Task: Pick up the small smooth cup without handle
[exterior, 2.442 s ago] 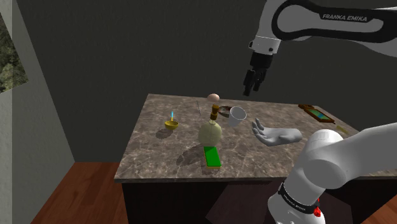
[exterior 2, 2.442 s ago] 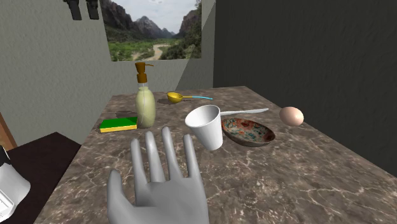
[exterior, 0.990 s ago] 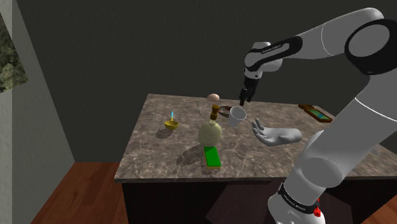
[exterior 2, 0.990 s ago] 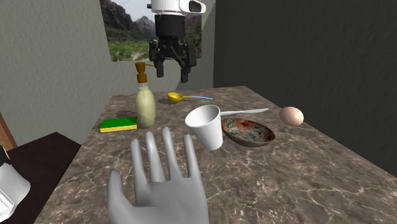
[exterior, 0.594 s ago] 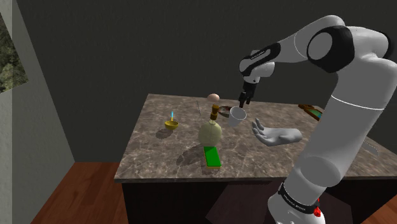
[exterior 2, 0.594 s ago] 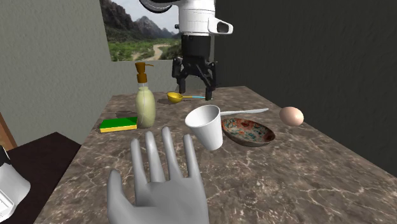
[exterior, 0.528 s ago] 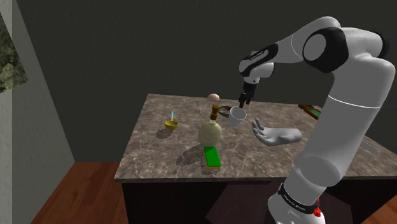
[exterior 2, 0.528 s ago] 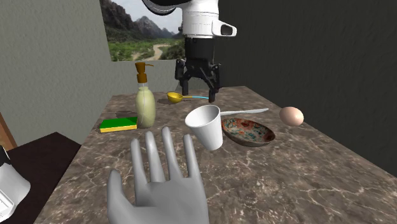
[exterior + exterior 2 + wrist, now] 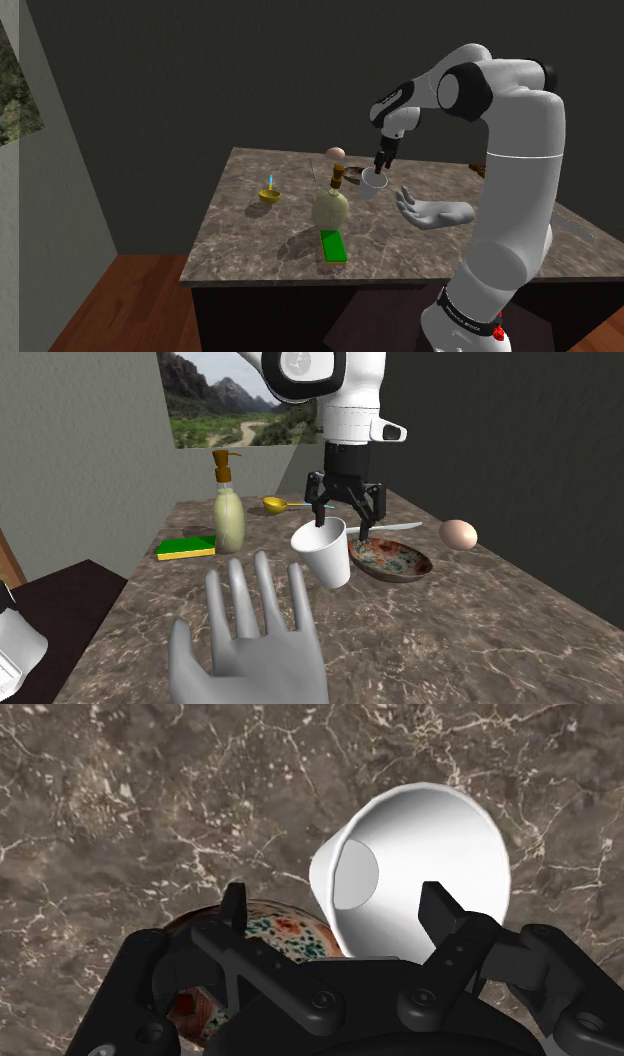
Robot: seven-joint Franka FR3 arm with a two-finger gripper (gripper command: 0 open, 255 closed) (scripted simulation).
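The small white handleless cup (image 9: pixel 323 555) stands tilted on the marble table (image 9: pixel 480 642), leaning against a patterned bowl (image 9: pixel 392 559). My black gripper (image 9: pixel 343 522) hangs open just above the cup's mouth. In the wrist view the cup (image 9: pixel 420 854) opens toward the camera, and the gripper (image 9: pixel 337 909) straddles its near wall: one fingertip (image 9: pixel 440 907) is over the cup's inside, the other (image 9: pixel 233 904) is outside it, above the bowl (image 9: pixel 290 932). Nothing is clasped. In the shoulder view the gripper (image 9: pixel 380 163) sits right over the cup (image 9: pixel 373 183).
A grey model hand (image 9: pixel 250 642) lies in front of the cup. A soap dispenser (image 9: pixel 228 512), a green sponge (image 9: pixel 186 546) and a yellow spoon (image 9: pixel 283 505) stand on the second exterior view's left. An egg (image 9: pixel 459 534) lies beyond the bowl, and a framed tray (image 9: pixel 497 178) sits far off.
The arm has swung in and lowered the open gripper from high up at the robot's side of the table down onto the cup's rim. The cup and the other things have not moved.
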